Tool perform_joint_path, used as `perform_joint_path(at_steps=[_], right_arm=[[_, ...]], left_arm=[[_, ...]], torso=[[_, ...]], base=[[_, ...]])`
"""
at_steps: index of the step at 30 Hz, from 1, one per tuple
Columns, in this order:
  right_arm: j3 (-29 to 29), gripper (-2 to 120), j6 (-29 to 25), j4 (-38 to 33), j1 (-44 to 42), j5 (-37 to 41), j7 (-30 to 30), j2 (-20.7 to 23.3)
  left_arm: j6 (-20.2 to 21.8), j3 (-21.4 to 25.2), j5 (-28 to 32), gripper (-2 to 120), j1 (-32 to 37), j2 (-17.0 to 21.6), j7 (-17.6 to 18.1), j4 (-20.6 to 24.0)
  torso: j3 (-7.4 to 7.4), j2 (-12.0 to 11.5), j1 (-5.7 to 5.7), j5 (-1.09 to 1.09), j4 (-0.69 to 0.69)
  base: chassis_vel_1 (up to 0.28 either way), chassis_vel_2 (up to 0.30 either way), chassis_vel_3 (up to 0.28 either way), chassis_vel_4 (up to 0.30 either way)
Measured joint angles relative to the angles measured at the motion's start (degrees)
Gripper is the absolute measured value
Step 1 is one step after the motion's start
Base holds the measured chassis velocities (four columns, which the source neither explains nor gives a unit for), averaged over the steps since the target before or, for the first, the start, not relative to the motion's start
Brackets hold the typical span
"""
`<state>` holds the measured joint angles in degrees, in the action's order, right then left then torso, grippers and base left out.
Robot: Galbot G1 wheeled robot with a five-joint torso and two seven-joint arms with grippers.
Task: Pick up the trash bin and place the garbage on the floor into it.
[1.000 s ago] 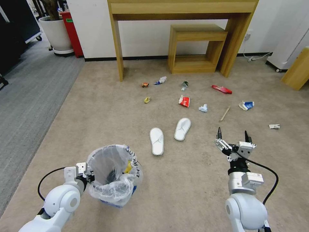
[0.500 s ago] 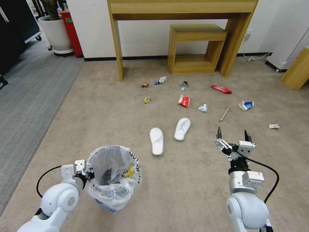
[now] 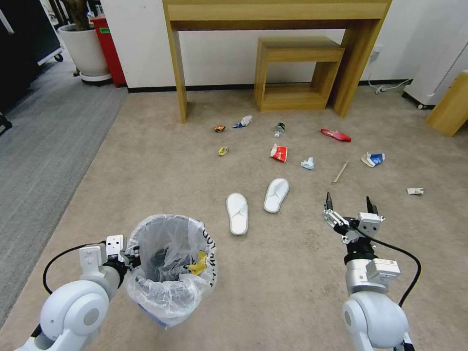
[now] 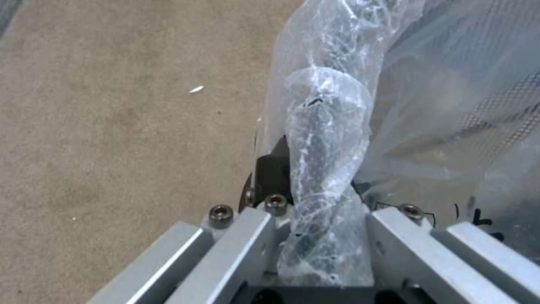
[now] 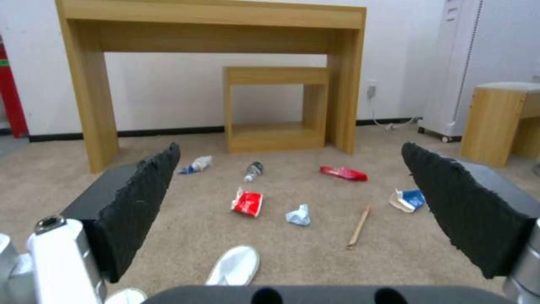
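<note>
The trash bin (image 3: 170,273), lined with a crinkly white bag, is near my left side with a yellow wrapper (image 3: 198,266) inside. My left gripper (image 3: 129,256) is shut on its rim; the bag's rim (image 4: 323,169) is pinched between the jaws. The garbage lies on the beige floor (image 3: 156,170) ahead: two white slippers (image 3: 237,213) (image 3: 276,195), a red packet (image 3: 279,153), a bottle (image 3: 279,128), a tissue (image 3: 307,164), a stick (image 3: 340,172), a carton (image 3: 373,159) and a red wrapper (image 3: 335,135). My right gripper (image 3: 348,202) hovers open to the right of the slippers, pads (image 5: 141,198) wide apart.
A wooden desk (image 3: 178,63) with a small wooden shelf (image 3: 295,73) under it stands at the wall behind the litter. Grey ribbed carpet (image 3: 44,146) runs along the left. A wooden block (image 3: 451,105) and a white unit (image 3: 438,63) stand at the right.
My left arm has risen with the bin, which now hangs tilted. The right gripper has barely moved, still open.
</note>
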<state>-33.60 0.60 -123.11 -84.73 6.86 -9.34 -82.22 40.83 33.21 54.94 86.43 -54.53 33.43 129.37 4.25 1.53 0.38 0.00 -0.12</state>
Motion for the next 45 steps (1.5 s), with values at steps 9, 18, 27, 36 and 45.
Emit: perform_joint_path(at_steps=[9, 18, 27, 36, 45], right_arm=[[-0.5, 100, 0.7, -1.3, -0.7, 2.5, 0.0, 1.1], [-1.4, 100, 0.9, -2.0, -1.2, 2.3, 0.4, 1.1], [-1.7, 100, 1.3, -2.1, -1.2, 1.8, 0.8, 0.8], [-1.9, 100, 2.1, -2.2, -1.1, 1.9, 0.8, 0.6], [-1.7, 100, 2.1, -2.0, -1.1, 1.9, 0.8, 0.3]], left_arm=[[-0.1, -0.3, -0.1, 1, 0.8, 0.4, 0.1, 1.0], [-0.3, -0.7, -0.1, 1, 0.2, 0.9, 0.0, -0.3], [-0.7, -1.1, -0.3, 1, -0.8, 0.5, -0.4, -2.1], [-0.9, -1.6, -0.4, 1, -1.5, 0.2, -0.6, -2.8], [-1.2, -1.9, -0.9, 1, -1.9, 0.2, -1.3, -3.4]], torso=[[0.00, 0.0, 0.00, 0.00, 0.00], [0.00, 0.0, 0.00, 0.00, 0.00], [0.00, 0.0, 0.00, 0.00, 0.00], [0.00, 0.0, 0.00, 0.00, 0.00], [0.00, 0.0, 0.00, 0.00, 0.00]], base=[[0.000, 0.000, 0.000, 0.000], [0.000, 0.000, 0.000, 0.000], [0.000, 0.000, 0.000, 0.000], [0.000, 0.000, 0.000, 0.000], [-0.018, 0.021, 0.023, -0.022]])
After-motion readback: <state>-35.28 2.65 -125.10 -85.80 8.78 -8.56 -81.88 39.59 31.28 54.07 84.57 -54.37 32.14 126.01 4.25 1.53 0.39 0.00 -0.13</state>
